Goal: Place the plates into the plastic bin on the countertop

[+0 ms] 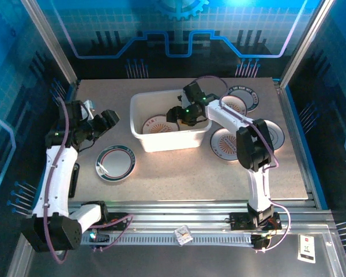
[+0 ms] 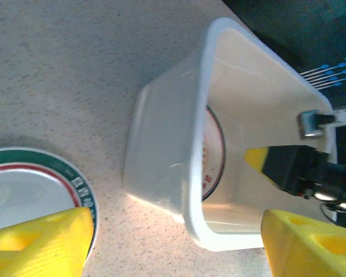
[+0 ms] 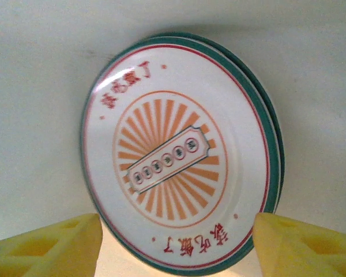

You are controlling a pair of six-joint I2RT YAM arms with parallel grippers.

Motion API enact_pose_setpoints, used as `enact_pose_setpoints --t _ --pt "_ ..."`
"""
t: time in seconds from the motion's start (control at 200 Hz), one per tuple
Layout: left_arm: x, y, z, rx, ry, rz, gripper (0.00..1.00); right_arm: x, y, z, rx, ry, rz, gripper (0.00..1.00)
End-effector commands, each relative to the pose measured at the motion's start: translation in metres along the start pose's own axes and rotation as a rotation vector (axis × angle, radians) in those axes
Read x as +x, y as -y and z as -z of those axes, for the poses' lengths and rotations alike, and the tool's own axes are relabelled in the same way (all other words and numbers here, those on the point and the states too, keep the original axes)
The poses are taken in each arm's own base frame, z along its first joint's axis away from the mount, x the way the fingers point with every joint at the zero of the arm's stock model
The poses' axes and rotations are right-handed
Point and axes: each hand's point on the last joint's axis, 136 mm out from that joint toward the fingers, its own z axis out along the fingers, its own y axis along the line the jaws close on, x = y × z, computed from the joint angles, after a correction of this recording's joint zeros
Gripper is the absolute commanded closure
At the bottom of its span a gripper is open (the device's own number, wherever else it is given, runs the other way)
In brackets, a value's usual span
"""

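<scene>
From above, the white plastic bin (image 1: pixel 139 124) sits mid-tabletop (image 1: pixel 179 179). The right tool (image 1: pixel 176 114) hangs inside it, jaws apart, over a sunburst plate (image 1: pixel 158 124) lying on the bin floor. The left tool (image 1: pixel 109 118) hovers left of the bin, released and holding nothing. A green-rimmed plate (image 1: pixel 116 163) lies on the tabletop near the bin's front left corner, apart from it. Right of the bin lie a far plate (image 1: pixel 242 98), a near plate (image 1: pixel 222 144) just beside the bin wall, and a third plate (image 1: pixel 276 135) partly hidden by the right arm.

The left wrist view has the left tool's (image 2: pixel 179 236) yellow fingers (image 2: pixel 40 242) spread wide with nothing gripped. Past them stands the bin (image 2: pixel 161 156) seen corner-on, the sunburst plate (image 2: pixel 214 153) on its floor and the right tool (image 2: pixel 294 167) inside. The green-rimmed plate (image 2: pixel 29 190) rests on the tabletop (image 2: pixel 75 69).

In the right wrist view, the right tool (image 3: pixel 176 248) is released, fingers (image 3: pixel 46 245) wide. The sunburst plate (image 3: pixel 173 150) lies on a second plate (image 3: pixel 279 156) in the bin (image 3: pixel 40 86).
</scene>
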Motion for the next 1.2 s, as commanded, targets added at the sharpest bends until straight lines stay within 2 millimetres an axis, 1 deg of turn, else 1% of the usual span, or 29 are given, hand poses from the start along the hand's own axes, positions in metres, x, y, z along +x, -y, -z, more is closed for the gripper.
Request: enact_pose_setpoints --t 0.0,0.105,0.125,0.145,0.365,0.445,0.485,0.555,0.64,0.825,0.855,0.971,1.126,1.196 --pt "0.016 -0.027 0.005 -0.098 -0.024 0.036 0.2 -0.004 -0.018 0.024 -0.01 0.044 0.033 0.24" --pt "0.027 -0.044 0.005 -0.152 -0.029 0.081 0.18 -0.003 -0.022 0.034 -0.018 0.066 0.032 0.18" --pt "0.029 -0.047 0.005 -0.158 -0.029 0.088 0.18 -0.003 -0.023 0.035 -0.02 0.072 0.032 0.15" --pt "0.032 -0.05 0.005 -0.166 -0.032 0.098 0.17 -0.003 -0.023 0.037 -0.023 0.078 0.033 0.14" --pt "0.058 -0.08 0.001 -0.245 -0.066 0.204 0.13 0.004 -0.023 0.042 -0.014 0.086 0.047 0.1" --pt "0.067 -0.089 0.001 -0.266 -0.078 0.24 0.12 0.004 -0.025 0.05 -0.007 0.11 0.06 0.1" --pt "0.071 -0.095 0.0 -0.284 -0.082 0.261 0.09 0.003 -0.026 0.055 -0.001 0.125 0.065 0.1" --pt "0.077 -0.105 -0.001 -0.308 -0.091 0.292 0.08 0.004 -0.028 0.065 0.004 0.147 0.079 0.09" --pt "0.082 -0.116 -0.005 -0.331 -0.099 0.324 0.08 0.005 -0.03 0.076 0.001 0.172 0.089 0.09" --pt "0.094 -0.145 -0.015 -0.407 -0.148 0.41 0.07 0.012 -0.037 0.093 -0.034 0.204 0.11 0.08" --pt "0.095 -0.148 -0.014 -0.424 -0.149 0.419 0.03 0.013 -0.038 0.093 -0.046 0.207 0.112 0.08" --pt "0.095 -0.159 -0.014 -0.48 -0.147 0.44 0.01 0.017 -0.043 0.095 -0.087 0.212 0.109 0.08" --pt "0.098 -0.17 -0.019 -0.532 -0.177 0.469 0.01 0.022 -0.045 0.095 -0.135 0.219 0.103 0.08" --pt "0.101 -0.18 -0.023 -0.567 -0.184 0.478 0.01 0.025 -0.046 0.095 -0.154 0.217 0.099 0.08"
